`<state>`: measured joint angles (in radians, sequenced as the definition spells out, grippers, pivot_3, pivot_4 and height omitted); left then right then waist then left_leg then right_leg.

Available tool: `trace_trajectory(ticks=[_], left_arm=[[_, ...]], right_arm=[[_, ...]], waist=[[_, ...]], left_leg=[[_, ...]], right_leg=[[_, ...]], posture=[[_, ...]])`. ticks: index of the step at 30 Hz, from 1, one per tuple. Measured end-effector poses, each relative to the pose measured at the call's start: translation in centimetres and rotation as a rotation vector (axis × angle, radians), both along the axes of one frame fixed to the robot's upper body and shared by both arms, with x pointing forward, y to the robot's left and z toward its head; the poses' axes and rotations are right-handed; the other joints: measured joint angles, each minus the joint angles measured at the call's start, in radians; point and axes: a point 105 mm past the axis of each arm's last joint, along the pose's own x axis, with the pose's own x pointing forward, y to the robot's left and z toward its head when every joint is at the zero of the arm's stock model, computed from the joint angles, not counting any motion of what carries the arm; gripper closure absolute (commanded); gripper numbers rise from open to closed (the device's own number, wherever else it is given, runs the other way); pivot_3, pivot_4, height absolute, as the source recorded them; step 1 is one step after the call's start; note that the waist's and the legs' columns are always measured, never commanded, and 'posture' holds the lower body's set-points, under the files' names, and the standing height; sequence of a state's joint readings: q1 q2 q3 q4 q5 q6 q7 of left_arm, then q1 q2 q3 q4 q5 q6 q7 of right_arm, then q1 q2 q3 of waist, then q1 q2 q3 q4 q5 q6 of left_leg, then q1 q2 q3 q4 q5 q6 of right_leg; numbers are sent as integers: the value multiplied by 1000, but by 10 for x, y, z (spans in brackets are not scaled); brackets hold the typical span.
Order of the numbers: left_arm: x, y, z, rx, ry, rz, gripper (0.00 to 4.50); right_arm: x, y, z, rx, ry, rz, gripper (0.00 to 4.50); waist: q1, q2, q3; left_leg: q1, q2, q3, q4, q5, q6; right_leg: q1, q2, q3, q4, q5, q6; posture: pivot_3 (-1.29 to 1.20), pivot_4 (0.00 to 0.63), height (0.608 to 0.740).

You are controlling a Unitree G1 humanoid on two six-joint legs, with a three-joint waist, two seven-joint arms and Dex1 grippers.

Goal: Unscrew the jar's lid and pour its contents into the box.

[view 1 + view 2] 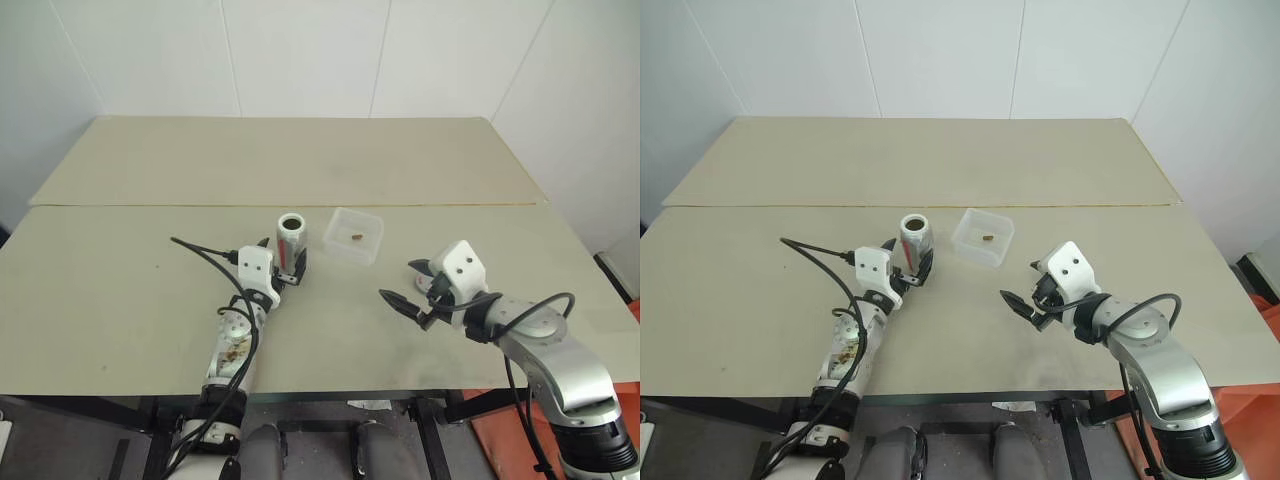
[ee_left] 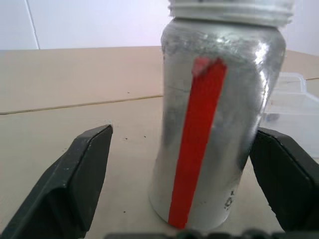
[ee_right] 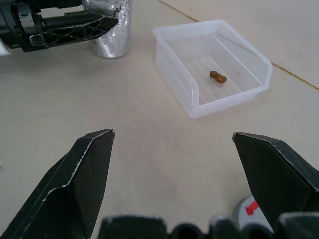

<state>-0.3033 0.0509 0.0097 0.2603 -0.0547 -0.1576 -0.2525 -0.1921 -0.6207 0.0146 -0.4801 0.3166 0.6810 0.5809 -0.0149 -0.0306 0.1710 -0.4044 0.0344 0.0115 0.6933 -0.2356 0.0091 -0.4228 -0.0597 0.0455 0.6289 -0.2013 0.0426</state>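
Observation:
The jar [image 1: 291,232] stands upright on the table with its mouth uncovered; it is silver with a red stripe [image 2: 199,149]. My left gripper [image 1: 292,268] is open around its lower part, one finger [image 2: 89,164] well clear of it and the other close beside it. Right of the jar sits the clear box [image 1: 368,252] with the contents [image 3: 218,76], a small brown bit, lying inside. My right gripper [image 1: 399,280] is open and holds nothing, in front of the box. The grey lid [image 3: 249,209] with its red mark lies on the table just under that gripper.
A seam [image 1: 150,206] runs across the beige table behind the jar and box. A black cable [image 1: 200,255] loops off my left arm over the table. The table's front edge [image 1: 350,392] is close below both arms.

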Motion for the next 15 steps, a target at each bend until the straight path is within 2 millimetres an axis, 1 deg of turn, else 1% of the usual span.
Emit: trace_trajectory(ticks=[2,7,11,13,15], left_arm=[[-9,4,-2,36,0,1,25],[-33,24,-3,94,4,25,25],[-55,35,-3,82,23,15,25],[-71,43,5,50,12,-26,25],[-89,51,21,41,11,-124,25]], right_arm=[[0,2,-2,-6,8,12,0],[6,-1,-2,-37,-8,19,0],[10,1,-4,-49,-6,39,0],[11,0,-3,-59,-4,55,0],[4,-6,-1,-67,8,124,0]], waist=[[-1,0,0],[0,0,0],[1,0,0],[0,0,0],[0,0,0]], left_leg=[[0,0,0,0,0,0],[0,1,0,0,0,0],[0,1,1,0,0,0],[0,2,1,-1,0,0],[-1,3,1,-2,0,0]], right_leg=[[0,0,0,0,0,0],[0,0,0,0,-1,0],[-1,0,0,0,-5,-2],[-2,0,0,0,-6,-3],[-3,0,-1,0,-7,-5]], posture=[[0,150,740],[0,150,740],[0,150,740],[0,150,740],[0,150,740]])
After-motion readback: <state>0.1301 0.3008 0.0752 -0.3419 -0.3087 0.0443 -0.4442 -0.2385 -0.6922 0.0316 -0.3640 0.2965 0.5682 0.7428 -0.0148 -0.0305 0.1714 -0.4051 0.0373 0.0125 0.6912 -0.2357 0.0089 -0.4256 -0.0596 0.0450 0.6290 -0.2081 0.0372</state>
